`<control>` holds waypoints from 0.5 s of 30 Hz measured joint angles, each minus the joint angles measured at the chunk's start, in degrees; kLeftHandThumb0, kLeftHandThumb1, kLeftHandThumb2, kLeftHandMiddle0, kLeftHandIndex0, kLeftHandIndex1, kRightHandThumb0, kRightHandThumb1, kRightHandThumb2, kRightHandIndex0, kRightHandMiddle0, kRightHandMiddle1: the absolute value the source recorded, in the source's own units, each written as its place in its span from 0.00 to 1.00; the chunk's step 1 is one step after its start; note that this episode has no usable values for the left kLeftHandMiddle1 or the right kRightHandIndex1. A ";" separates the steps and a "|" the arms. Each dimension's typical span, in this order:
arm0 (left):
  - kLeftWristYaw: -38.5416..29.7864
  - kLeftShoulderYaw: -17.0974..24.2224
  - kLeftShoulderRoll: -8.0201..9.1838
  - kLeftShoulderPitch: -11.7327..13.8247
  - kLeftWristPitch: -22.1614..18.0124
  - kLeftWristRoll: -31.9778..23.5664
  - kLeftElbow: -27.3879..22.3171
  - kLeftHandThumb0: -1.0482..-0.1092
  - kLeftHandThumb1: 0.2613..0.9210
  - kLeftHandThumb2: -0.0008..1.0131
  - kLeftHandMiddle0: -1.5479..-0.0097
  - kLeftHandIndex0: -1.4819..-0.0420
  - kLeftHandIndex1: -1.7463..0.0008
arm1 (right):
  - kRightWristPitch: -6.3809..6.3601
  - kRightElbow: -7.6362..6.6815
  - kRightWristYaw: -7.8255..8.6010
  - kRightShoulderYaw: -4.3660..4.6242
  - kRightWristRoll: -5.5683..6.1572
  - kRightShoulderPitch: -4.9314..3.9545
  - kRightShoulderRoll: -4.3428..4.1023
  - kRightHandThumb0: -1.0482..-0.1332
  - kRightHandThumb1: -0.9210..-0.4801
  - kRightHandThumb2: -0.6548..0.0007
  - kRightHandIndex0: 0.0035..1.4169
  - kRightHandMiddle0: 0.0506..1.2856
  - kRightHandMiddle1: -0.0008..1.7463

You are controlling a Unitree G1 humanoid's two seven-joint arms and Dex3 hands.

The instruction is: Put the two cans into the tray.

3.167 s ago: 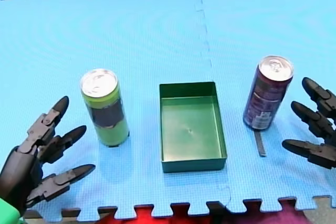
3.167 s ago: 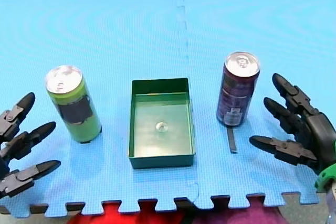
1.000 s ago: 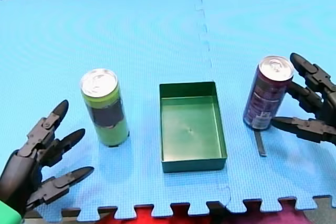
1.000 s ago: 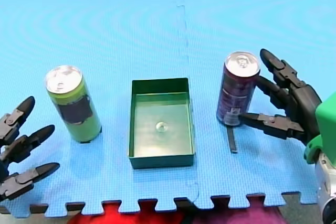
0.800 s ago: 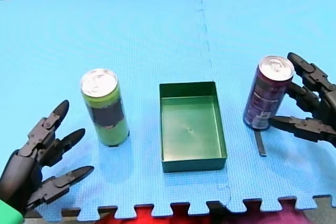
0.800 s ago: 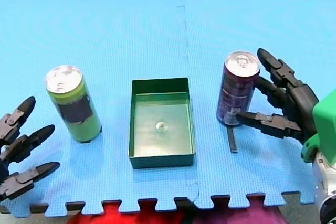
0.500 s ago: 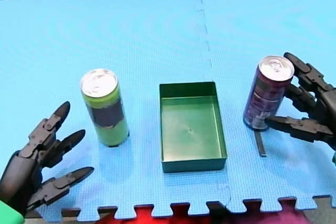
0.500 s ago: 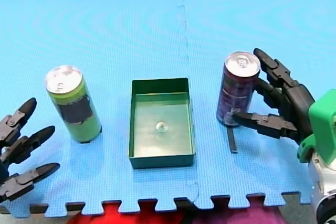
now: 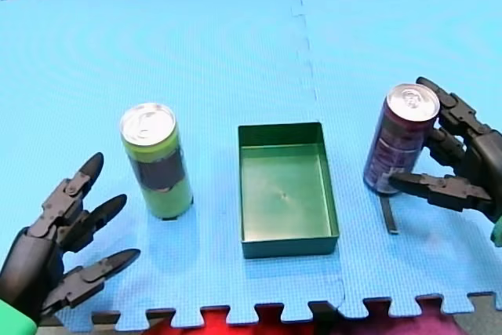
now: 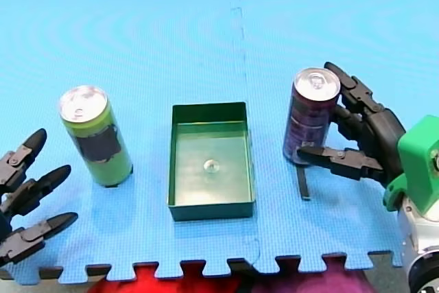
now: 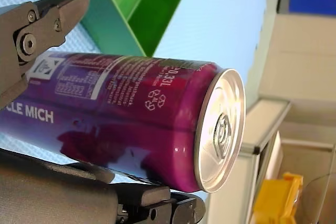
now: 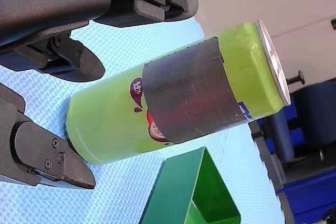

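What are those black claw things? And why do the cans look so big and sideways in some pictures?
The black claws are a robot's two hands, each with three fingers. Two pictures come from cameras in its head, looking down at a blue foam mat. The other two come from cameras at its wrists, very close to the fingers, so the cans look huge and tipped over there. They are really standing up. In the middle of the mat sits an open green tray. A green can stands on one side of it and a purple can on the other, with a thin grey strip lying beside the purple one. The right hand has its fingers open on either side of the purple can, which stands on the mat. The left hand is near the mat's front edge, apart from the green can, holding nothing.
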 measured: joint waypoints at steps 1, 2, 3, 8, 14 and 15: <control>0.03 0.00 -0.05 0.04 0.07 0.00 -0.03 0.00 0.86 0.01 0.67 0.86 1.00 | 0.00 -0.05 0.10 0.06 0.01 -0.06 0.08 0.10 0.57 1.00 0.15 0.08 0.00; 0.05 0.00 -0.07 0.06 0.08 0.00 -0.03 0.00 0.86 0.01 0.67 0.86 1.00 | 0.01 -0.08 0.14 0.11 0.01 -0.11 0.17 0.10 0.57 1.00 0.15 0.08 0.00; 0.05 0.00 -0.09 0.08 0.09 0.00 -0.03 0.00 0.87 0.01 0.67 0.86 1.00 | 0.03 -0.12 0.15 0.17 0.01 -0.18 0.24 0.10 0.58 1.00 0.15 0.08 0.00; 0.04 0.03 -0.07 0.11 0.07 -0.01 0.01 0.00 0.87 0.01 0.67 0.86 1.00 | 0.84 -0.20 0.00 0.35 0.05 -0.65 0.55 0.11 0.58 1.00 0.15 0.08 0.00; -0.03 0.18 -0.03 0.00 0.00 -0.11 0.06 0.00 0.88 0.01 0.67 0.86 1.00 | 1.34 -0.23 -0.05 0.34 0.14 -0.98 0.65 0.11 0.58 1.00 0.16 0.08 0.00; -0.19 0.22 -0.03 -0.06 -0.28 -0.21 0.20 0.00 0.88 0.01 0.67 0.86 1.00 | 1.37 -0.24 -0.11 0.34 0.14 -1.00 0.65 0.11 0.58 1.00 0.16 0.08 0.00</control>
